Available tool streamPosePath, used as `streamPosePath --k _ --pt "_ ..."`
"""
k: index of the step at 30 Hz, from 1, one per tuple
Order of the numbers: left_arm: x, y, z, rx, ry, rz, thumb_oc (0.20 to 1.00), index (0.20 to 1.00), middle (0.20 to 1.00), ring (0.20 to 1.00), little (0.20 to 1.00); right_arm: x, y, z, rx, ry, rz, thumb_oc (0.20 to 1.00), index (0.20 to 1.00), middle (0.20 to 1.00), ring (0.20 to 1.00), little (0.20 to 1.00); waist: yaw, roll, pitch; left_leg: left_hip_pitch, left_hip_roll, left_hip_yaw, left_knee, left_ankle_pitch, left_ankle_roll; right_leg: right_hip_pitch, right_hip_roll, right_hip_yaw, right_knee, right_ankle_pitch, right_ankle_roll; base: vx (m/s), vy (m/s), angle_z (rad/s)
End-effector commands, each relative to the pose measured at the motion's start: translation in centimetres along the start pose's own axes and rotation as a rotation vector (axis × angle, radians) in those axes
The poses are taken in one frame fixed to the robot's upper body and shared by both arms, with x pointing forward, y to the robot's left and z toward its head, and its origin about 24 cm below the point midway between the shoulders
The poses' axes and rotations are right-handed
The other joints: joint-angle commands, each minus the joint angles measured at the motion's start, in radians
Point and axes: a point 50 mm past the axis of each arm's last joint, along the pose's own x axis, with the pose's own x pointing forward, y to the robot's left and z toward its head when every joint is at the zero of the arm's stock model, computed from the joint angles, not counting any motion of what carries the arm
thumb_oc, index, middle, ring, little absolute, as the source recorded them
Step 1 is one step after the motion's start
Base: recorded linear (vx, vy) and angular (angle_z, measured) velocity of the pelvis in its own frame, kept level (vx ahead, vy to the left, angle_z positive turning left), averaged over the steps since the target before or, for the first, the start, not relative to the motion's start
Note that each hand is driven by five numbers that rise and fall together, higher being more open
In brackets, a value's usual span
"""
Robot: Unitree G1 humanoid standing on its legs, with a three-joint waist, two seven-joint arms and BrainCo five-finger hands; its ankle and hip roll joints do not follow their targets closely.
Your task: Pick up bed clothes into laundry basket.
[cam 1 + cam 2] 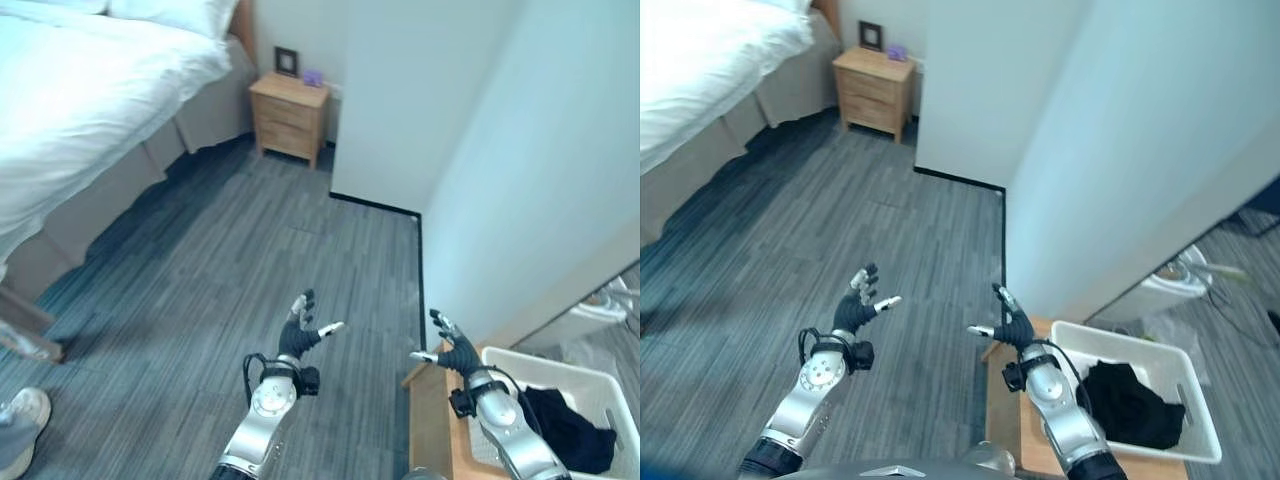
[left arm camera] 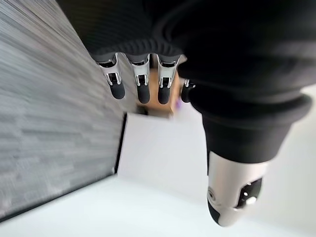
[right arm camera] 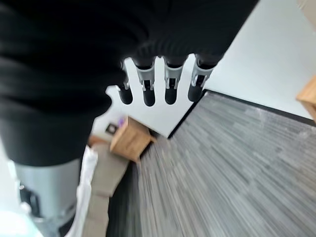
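Note:
A white laundry basket stands at the lower right on a low wooden stand, with a black garment lying inside it. The bed with white bedding fills the upper left. My left hand is raised over the grey floor, fingers straight and spread, holding nothing. My right hand is raised beside the basket's near corner, also open and empty. In the wrist views the left hand's fingers and the right hand's fingers point straight out with nothing between them.
A wooden nightstand stands by the bed's head against the far wall. A white wall corner juts out between nightstand and basket. A person's shoe shows at the lower left. Grey carpet floor lies between bed and wall.

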Motion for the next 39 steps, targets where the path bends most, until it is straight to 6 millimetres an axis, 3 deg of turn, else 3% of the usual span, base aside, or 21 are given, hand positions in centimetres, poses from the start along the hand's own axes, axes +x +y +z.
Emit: streamPosePath --k 1,3,4,5,6,7,10,14,16,24,26,27,29,31,34,35,36,37,39 --pt "0.0 0.0 1.8 0.06 -0.102 -0.003 1.0 1.0 1.0 1.0 1.0 1.3 1.0 3.0 0.048 -0.139 0.013 1.0 1.0 1.0 1.0 1.0 0.02 -0.032 -0.01 0.088 0.075 -0.015 -0.135 0.008 -0.077 -0.072 0.126 0.044 0.075 -0.155 0.022 -0.02 0.126 0.45" --pt "-0.1 -0.5 1.0 0.064 -0.071 -0.015 1.0 1.0 1.0 1.0 1.0 1.3 1.7 2.7 0.071 -0.128 0.027 1.0 1.0 1.0 1.0 1.0 0.03 -0.031 -0.006 0.077 0.05 -0.057 -0.135 0.012 -0.065 -0.08 0.193 0.077 0.086 -0.207 0.002 0.04 0.076 0.38" --pt "-0.1 -0.5 1.0 0.064 -0.071 -0.015 1.0 1.0 1.0 1.0 1.0 1.3 1.7 2.7 0.071 -0.128 0.027 1.0 1.0 1.0 1.0 1.0 0.03 -0.031 -0.006 0.077 0.05 -0.058 -0.135 0.012 -0.065 -0.08 0.193 0.076 0.086 -0.208 0.001 0.05 0.02 0.84" --pt "-0.3 -0.9 0.1 0.067 -0.033 -0.027 1.0 1.0 1.0 1.0 1.0 1.4 2.5 2.7 0.099 -0.123 0.038 1.0 1.0 1.0 1.0 1.0 0.044 -0.029 0.0 0.06 0.032 -0.098 -0.135 0.021 -0.061 -0.101 0.266 0.104 0.061 -0.258 -0.022 0.05 -0.028 0.77" --pt "-0.5 -1.1 -0.5 0.072 -0.01 -0.032 1.0 1.0 1.0 1.0 1.0 1.5 2.8 2.5 0.116 -0.114 0.038 1.0 1.0 1.0 1.0 1.0 0.048 -0.028 0.013 0.063 0.02 -0.131 -0.135 0.013 -0.061 -0.134 0.294 0.125 0.04 -0.287 -0.037 0.05 -0.031 0.64" --pt "-0.5 -1.1 -0.5 0.072 -0.011 -0.032 1.0 1.0 1.0 1.0 1.0 1.5 2.8 2.6 0.117 -0.115 0.037 1.0 1.0 1.0 1.0 1.0 0.047 -0.026 0.01 0.058 0.023 -0.131 -0.135 0.017 -0.062 -0.135 0.297 0.123 0.034 -0.282 -0.04 0.05 -0.08 0.54" --pt "-0.8 -1.4 -1.5 0.072 0.033 -0.04 1.0 1.0 1.0 1.0 1.0 1.5 2.9 2.4 0.133 -0.105 0.039 1.0 1.0 1.0 1.0 1.0 0.042 -0.029 0.03 0.053 -0.005 -0.224 -0.135 0.004 -0.066 -0.168 0.363 0.225 -0.147 -0.271 -0.054 0.05 -0.091 0.97" --pt "-0.8 -1.6 -1.9 0.071 0.046 -0.039 1.0 1.0 1.0 1.0 1.0 1.7 2.9 2.0 0.139 -0.086 0.017 1.0 1.0 1.0 1.0 1.0 0.05 -0.041 0.023 0.052 -0.027 -0.223 -0.135 0.0 -0.068 -0.107 0.353 0.223 -0.263 -0.242 -0.049 0.04 -0.064 1.03" --pt "-0.9 -1.8 -1.8 0.054 0.042 -0.038 1.0 1.0 1.0 1.0 1.0 1.7 2.4 1.8 0.128 -0.081 0.002 1.0 1.0 1.0 1.0 1.0 0.049 -0.033 0.0 0.054 -0.029 -0.216 -0.135 -0.008 -0.07 -0.073 0.351 0.237 -0.329 -0.212 -0.043 0.11 -0.09 0.35" --pt "1.1 -4.3 -0.3 0.018 0.002 -0.036 1.0 1.0 1.0 1.0 1.0 2.5 2.2 2.8 0.127 -0.12 0.007 1.0 1.0 1.0 1.0 1.0 0.048 -0.005 -0.023 0.08 -0.032 -0.198 -0.135 -0.003 -0.082 -0.005 0.342 0.234 -0.423 -0.202 -0.05 0.08 -0.046 -0.01" --pt "1.8 -5.1 0.9 -0.004 -0.031 -0.032 1.0 1.0 1.0 1.0 1.0 2.7 2.0 3.4 0.127 -0.144 0.008 1.0 1.0 1.0 1.0 1.0 0.055 -0.007 -0.001 0.042 -0.03 -0.176 -0.035 -0.015 -0.105 0.008 0.323 0.203 -0.431 -0.21 -0.057 -0.01 -0.042 0.07" --pt "2.2 -6.3 2.1 -0.03 -0.071 -0.044 1.0 1.0 1.0 1.0 1.0 2.9 2.1 4.3 0.144 -0.18 0.018 1.0 1.0 1.0 1.0 1.0 0.062 -0.01 0.021 -0.027 -0.029 -0.168 0.11 -0.044 -0.13 0.022 0.302 0.176 -0.441 -0.223 -0.068 -0.02 -0.05 0.37" --pt "2.4 -6.7 2.6 -0.039 -0.086 -0.051 1.0 1.0 1.0 1.0 1.0 3.1 1.9 4.6 0.145 -0.193 0.016 1.0 1.0 1.0 1.0 1.0 0.066 -0.014 0.031 -0.082 -0.012 -0.167 0.199 -0.05 -0.146 0.027 0.294 0.159 -0.441 -0.232 -0.076 -0.02 -0.048 0.44" --pt "2.5 -7.1 3.4 -0.048 -0.117 -0.051 1.0 1.0 1.0 1.0 1.0 3.2 1.4 4.6 0.147 -0.202 -0.004 1.0 1.0 1.0 1.0 1.0 0.079 -0.027 0.057 -0.163 0.06 -0.117 0.307 0.01 -0.178 0.04 0.276 0.122 -0.441 -0.243 -0.083 -0.02 -0.029 0.33" --pt "1.7 -7.9 2.8 -0.045 -0.099 -0.073 1.0 1.0 1.0 1.0 1.0 3.2 1.4 4.2 0.161 -0.185 -0.012 1.0 1.0 1.0 1.0 1.0 0.08 -0.016 0.055 -0.141 0.159 -0.001 0.24 0.007 -0.155 0.047 0.254 0.07 -0.441 -0.249 -0.065 0.1 0.094 0.58" --pt "1.4 -8.1 2.4 -0.029 -0.088 -0.088 1.0 1.0 1.0 1.0 1.0 3.2 1.4 4.0 0.162 -0.176 -0.012 1.0 1.0 1.0 1.0 1.0 0.081 -0.005 0.05 -0.124 0.175 -0.005 0.188 0.013 -0.167 0.062 0.253 0.064 -0.441 -0.268 -0.053 0.18 0.254 0.5" --pt "-2.8 7.1 -1.8 -0.014 -0.005 0.205 1.0 1.0 1.0 1.0 1.0 2.1 -2.3 4.8 0.106 -0.252 -0.088 1.0 1.0 1.0 1.0 1.0 0.125 0.027 0.06 -0.124 0.185 -0.017 0.121 0.068 -0.177 0.058 0.238 0.044 -0.441 -0.263 -0.042 0.16 0.319 0.41" --pt "-3.8 9.1 -0.1 -0.085 -0.108 0.269 1.0 1.0 1.0 1.0 1.0 2.2 -3.6 5.4 0.079 -0.274 -0.123 1.0 1.0 1.0 1.0 1.0 0.139 0.055 0.065 -0.133 0.194 -0.025 0.055 0.116 -0.189 0.049 0.234 0.034 -0.441 -0.262 -0.034 0.09 0.363 0.13" --pt "-3.1 7.4 1.9 -0.055 -0.166 0.177 1.0 1.0 1.0 1.0 1.0 2.3 -4.6 5.1 0.0 -0.25 -0.176 1.0 1.0 1.0 1.0 1.0 0.133 0.092 0.07 -0.13 0.218 -0.029 -0.053 0.174 -0.202 0.048 0.228 0.011 -0.441 -0.272 -0.023 0.12 0.306 -0.12"
